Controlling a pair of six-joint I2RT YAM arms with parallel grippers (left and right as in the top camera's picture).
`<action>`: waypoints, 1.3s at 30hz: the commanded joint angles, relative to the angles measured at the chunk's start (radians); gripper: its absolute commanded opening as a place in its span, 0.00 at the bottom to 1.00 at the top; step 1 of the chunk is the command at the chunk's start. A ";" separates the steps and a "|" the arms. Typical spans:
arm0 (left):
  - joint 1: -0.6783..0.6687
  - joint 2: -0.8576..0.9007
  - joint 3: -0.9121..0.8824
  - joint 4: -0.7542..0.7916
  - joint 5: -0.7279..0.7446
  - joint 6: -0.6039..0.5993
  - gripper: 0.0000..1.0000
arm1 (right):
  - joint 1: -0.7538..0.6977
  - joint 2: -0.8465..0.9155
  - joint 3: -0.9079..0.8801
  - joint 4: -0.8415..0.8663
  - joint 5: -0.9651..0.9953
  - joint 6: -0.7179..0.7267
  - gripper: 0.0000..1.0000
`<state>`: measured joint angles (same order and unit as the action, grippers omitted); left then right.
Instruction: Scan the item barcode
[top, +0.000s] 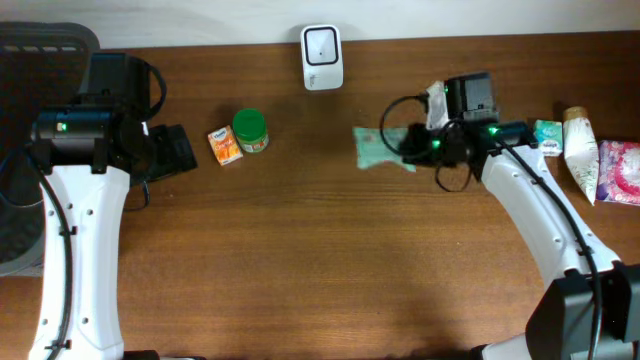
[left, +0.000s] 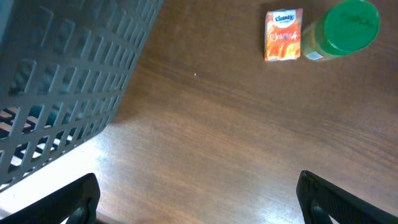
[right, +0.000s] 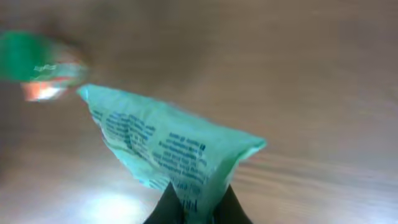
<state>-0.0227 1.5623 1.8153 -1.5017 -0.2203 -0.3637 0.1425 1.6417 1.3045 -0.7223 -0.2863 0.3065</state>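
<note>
A light green packet (top: 378, 147) with dark print hangs above the table at centre right, pinched at one end by my right gripper (top: 408, 150). In the right wrist view the green packet (right: 168, 146) fans out from between the two dark fingertips, and the right gripper (right: 198, 208) is shut on it. The white barcode scanner (top: 322, 57) stands at the table's back edge, left of the packet. My left gripper (top: 172, 150) sits at the left of the table, and in the left wrist view the left gripper (left: 199, 196) is open wide over bare wood.
An orange carton (top: 225, 146) and a green-lidded jar (top: 250, 130) lie between the arms; the orange carton (left: 283, 35) and the jar (left: 346, 28) also show ahead of the left gripper. A dark basket (left: 62, 81) stands at the far left. Several packets (top: 600, 155) lie at the right edge.
</note>
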 joint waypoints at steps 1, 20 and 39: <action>0.006 -0.007 0.003 0.001 -0.002 -0.010 0.99 | 0.031 -0.023 0.009 -0.169 0.403 0.053 0.04; 0.006 -0.007 0.003 0.002 -0.002 -0.010 0.99 | 0.453 0.243 0.241 -0.464 0.652 0.206 0.77; 0.006 -0.007 0.003 0.001 -0.002 -0.010 0.99 | 0.431 0.432 0.152 -0.381 0.779 0.193 0.04</action>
<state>-0.0227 1.5623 1.8153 -1.5017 -0.2207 -0.3637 0.5858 2.0731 1.3575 -1.0218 0.5835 0.4923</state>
